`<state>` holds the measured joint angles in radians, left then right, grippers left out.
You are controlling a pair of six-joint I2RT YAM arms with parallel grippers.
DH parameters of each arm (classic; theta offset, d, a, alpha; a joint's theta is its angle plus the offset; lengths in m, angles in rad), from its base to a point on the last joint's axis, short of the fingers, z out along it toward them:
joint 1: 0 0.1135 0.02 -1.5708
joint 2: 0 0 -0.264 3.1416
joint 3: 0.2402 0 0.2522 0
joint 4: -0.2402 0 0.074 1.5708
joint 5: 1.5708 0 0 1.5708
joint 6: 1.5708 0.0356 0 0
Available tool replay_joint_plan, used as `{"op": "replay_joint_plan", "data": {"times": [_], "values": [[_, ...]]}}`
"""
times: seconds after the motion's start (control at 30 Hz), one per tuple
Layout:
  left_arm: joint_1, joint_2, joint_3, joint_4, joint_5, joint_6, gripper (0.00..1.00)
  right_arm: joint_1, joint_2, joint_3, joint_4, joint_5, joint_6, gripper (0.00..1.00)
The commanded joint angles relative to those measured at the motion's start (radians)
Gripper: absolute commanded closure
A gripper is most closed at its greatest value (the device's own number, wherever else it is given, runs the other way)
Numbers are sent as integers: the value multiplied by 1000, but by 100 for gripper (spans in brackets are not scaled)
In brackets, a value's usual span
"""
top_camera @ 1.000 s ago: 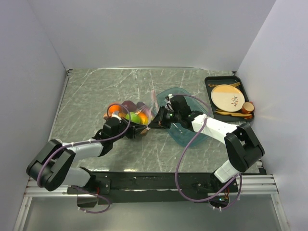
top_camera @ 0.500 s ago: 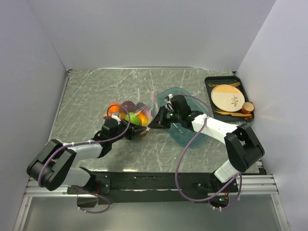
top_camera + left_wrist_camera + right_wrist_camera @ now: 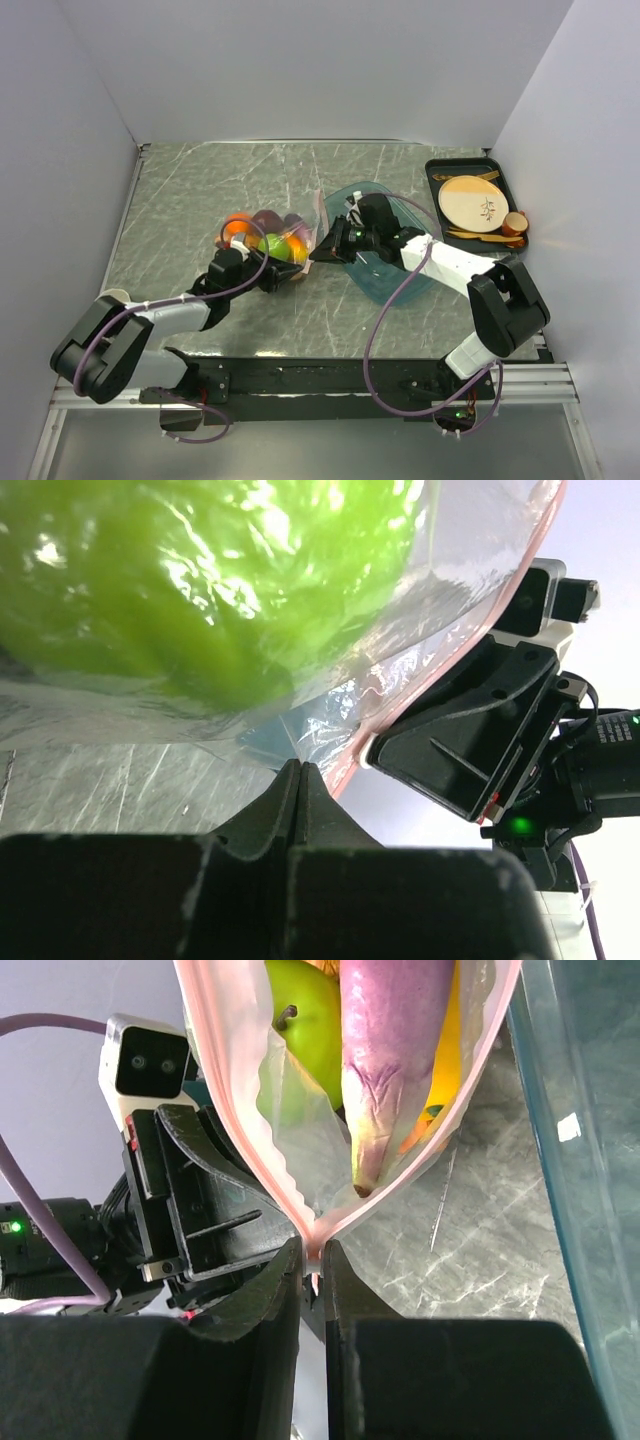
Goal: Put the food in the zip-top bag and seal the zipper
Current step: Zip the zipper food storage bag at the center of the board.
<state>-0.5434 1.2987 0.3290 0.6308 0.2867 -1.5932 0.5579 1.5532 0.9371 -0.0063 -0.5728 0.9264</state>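
"Right hand point(image 3: 312, 1260): what's it got?"

"I have it pinching the zipper point(image 3: 232, 1110) at the corner where the two pale pink strips meet in a V. Above that the mouth of the zip-top bag point(image 3: 272, 236) gapes open. The bag lies on the grey marbled bench point(image 3: 190, 190), just left of the teal tray point(image 3: 388, 276)."

"And the food?"

"It's inside the bag. I see a glossy green fruit point(image 3: 305, 1030) and a whole purple vegetable point(image 3: 385, 1070) tapering to a point, with something orange-yellow behind it. The film is clear and crinkly."

"And the left hand point(image 3: 300, 778)?"

"Its fingers are pressed together just under the bag, and their tips touch the film. I can't tell whether any plastic is caught between them. The green fruit bulges right above it."
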Motion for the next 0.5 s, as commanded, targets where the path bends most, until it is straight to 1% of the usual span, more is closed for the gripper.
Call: {"op": "replay_joint_plan", "data": {"times": [0.0, 0.1, 0.2, 0.47], "values": [[7, -25, -33, -65, 19, 29, 99, -36, -10, 71, 69, 24, -8, 92], [7, -47, -31, -91, 16, 42, 99, -42, -8, 71, 66, 27, -14, 92], [8, -87, -30, -154, 0, 71, 99, -52, -10, 77, 49, 31, -24, 91], [11, -259, -33, -350, -84, 137, 99, -72, 4, 115, 12, 27, -60, 91]]}}
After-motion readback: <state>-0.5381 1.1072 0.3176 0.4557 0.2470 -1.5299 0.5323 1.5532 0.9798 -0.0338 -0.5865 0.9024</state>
